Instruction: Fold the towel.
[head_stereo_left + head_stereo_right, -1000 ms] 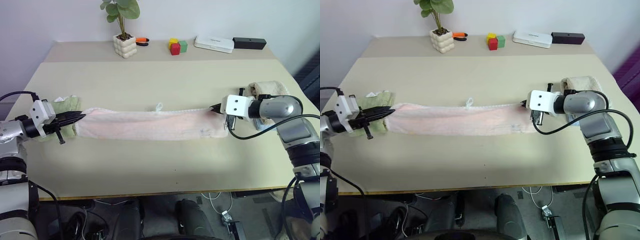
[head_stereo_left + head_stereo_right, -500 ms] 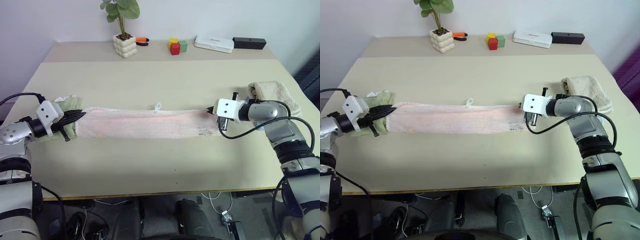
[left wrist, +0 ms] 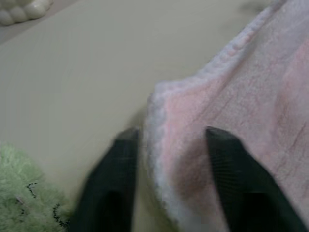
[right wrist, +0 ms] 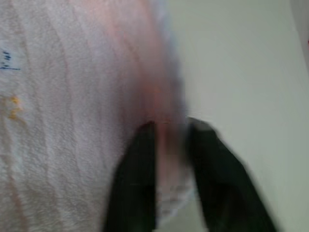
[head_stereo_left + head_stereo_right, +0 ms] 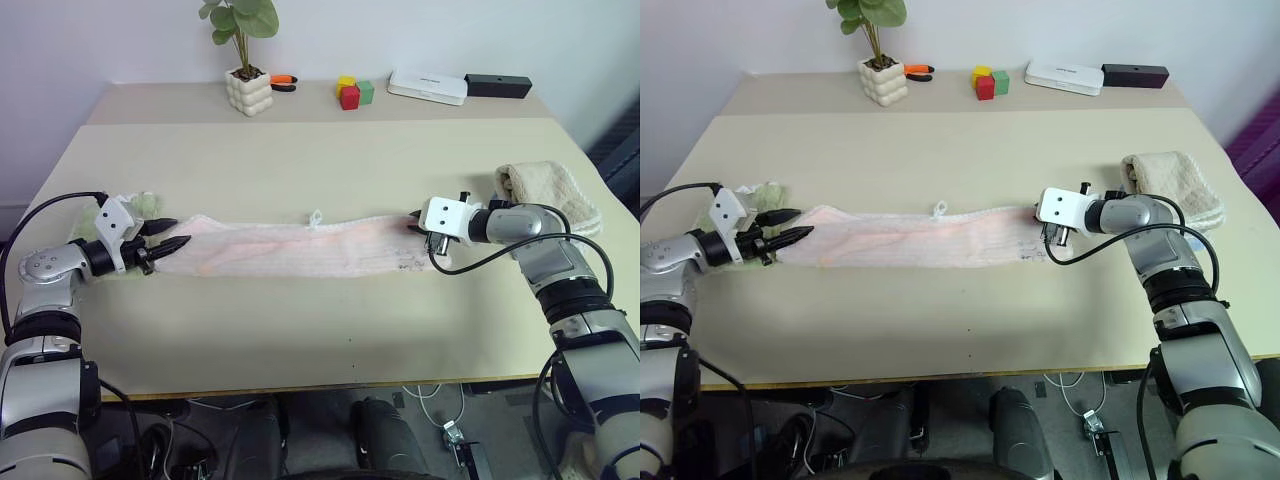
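Observation:
The pale pink towel (image 5: 310,245) lies stretched in a long strip across the table (image 5: 330,330), with a small dark mark (image 5: 408,265) near its right end. My left gripper (image 5: 170,233) is at the towel's left end and stands open. In the left wrist view the towel's corner (image 3: 193,145) lies between the two spread fingers. My right gripper (image 5: 413,220) is at the towel's right end. In the right wrist view it is open a little, with the towel's edge (image 4: 164,111) in the narrow gap.
A light green towel (image 5: 140,205) lies just behind my left gripper. A folded beige towel (image 5: 550,190) lies behind my right arm. At the table's far edge stand a potted plant (image 5: 249,90), coloured blocks (image 5: 353,93), a white box (image 5: 428,87) and a black box (image 5: 498,86).
Both grippers were shut on the towel's ends and have opened. Both hands sank a little toward the table, and the towel now rests on it.

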Controlling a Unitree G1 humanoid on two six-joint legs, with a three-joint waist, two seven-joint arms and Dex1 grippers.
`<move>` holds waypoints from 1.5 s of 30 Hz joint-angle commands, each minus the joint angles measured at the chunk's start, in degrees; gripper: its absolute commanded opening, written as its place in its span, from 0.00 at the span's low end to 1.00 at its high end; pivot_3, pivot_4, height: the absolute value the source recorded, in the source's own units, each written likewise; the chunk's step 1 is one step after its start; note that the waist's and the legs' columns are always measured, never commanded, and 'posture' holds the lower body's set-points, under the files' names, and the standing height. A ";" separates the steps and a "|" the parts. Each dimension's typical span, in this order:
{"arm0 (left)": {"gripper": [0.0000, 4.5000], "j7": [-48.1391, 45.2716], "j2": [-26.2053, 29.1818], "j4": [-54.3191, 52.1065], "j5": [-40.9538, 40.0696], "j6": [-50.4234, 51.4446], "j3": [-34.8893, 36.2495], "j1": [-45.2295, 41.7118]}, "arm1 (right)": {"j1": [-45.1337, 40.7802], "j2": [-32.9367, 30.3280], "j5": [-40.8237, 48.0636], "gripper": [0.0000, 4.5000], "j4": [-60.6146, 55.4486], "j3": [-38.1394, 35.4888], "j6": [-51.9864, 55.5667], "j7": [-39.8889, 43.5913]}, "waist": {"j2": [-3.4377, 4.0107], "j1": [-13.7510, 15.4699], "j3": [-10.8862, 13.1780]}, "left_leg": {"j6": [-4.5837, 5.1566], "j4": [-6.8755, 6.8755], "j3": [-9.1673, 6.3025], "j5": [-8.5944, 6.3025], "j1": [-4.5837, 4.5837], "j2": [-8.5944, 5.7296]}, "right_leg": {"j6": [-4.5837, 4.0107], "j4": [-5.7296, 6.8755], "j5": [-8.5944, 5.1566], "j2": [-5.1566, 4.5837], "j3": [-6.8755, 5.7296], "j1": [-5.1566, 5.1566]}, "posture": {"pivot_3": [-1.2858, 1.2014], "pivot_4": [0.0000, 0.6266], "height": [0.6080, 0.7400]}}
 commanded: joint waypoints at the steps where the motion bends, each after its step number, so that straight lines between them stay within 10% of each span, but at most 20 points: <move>1: 0.90 0.92 0.30 -2.96 -1.35 0.07 2.17 -0.10 | -0.50 -0.73 0.12 0.65 -1.78 -1.47 -0.20 -1.60 | 0.00 0.01 0.00 | 0.00 0.00 0.00 0.00 0.00 0.00 | 0.00 0.00 0.00 0.00 0.00 0.00 | 0.52 0.24 0.96; 4: 1.00 3.10 -0.18 -4.44 -2.27 1.38 3.35 -0.99 | -0.08 -0.61 1.32 0.99 -2.31 -2.46 1.92 -1.94 | 0.00 0.03 0.00 | 0.00 0.00 0.00 0.00 0.00 0.00 | 0.00 0.00 0.00 0.00 0.00 0.00 | 0.52 0.24 0.96; 11: 0.88 3.66 -2.84 -17.10 -12.36 20.54 8.27 -1.33 | 0.54 3.19 13.25 1.00 -9.30 -10.25 14.53 -1.52 | 0.00 -0.03 0.00 | -0.01 0.00 -0.01 0.00 -0.01 0.00 | 0.00 0.00 0.00 0.00 0.00 0.01 | 0.52 0.24 0.96; 20: 0.00 16.08 -8.02 -38.58 -20.78 38.89 11.85 2.25 | 4.54 13.25 25.75 0.16 -27.20 -20.01 33.01 -13.27 | -0.01 0.05 0.00 | -0.05 0.01 -0.10 0.03 0.00 0.01 | 0.01 0.08 0.00 0.01 0.00 0.02 | 0.52 0.24 0.96; 21: 0.00 19.15 -9.59 -40.34 -21.53 40.49 12.41 2.22 | 5.19 16.02 26.75 0.01 -29.73 -20.52 34.81 -16.18 | -0.02 0.04 -0.01 | -0.06 0.01 -0.15 0.04 0.00 0.01 | 0.01 0.10 0.00 0.01 -0.01 0.03 | 0.52 0.24 0.96; 32: 0.00 45.20 -32.84 -56.56 -19.54 44.32 7.56 10.94 | 16.87 36.70 24.27 0.01 -37.98 -15.17 40.27 -36.20 | -0.04 0.17 -0.05 | -0.11 0.04 -0.32 0.07 -0.04 -0.10 | 0.01 0.06 0.01 0.00 0.00 0.14 | 0.52 0.24 0.96; 45: 0.00 43.10 -27.38 -39.12 -6.45 29.10 4.11 11.21 | 22.52 31.54 20.69 0.01 -29.87 -20.32 35.90 -42.63 | -0.04 0.14 -0.06 | -0.12 -0.08 -0.36 0.07 0.00 -0.10 | 0.01 -0.03 0.01 0.05 -0.02 0.14 | 0.52 0.24 0.96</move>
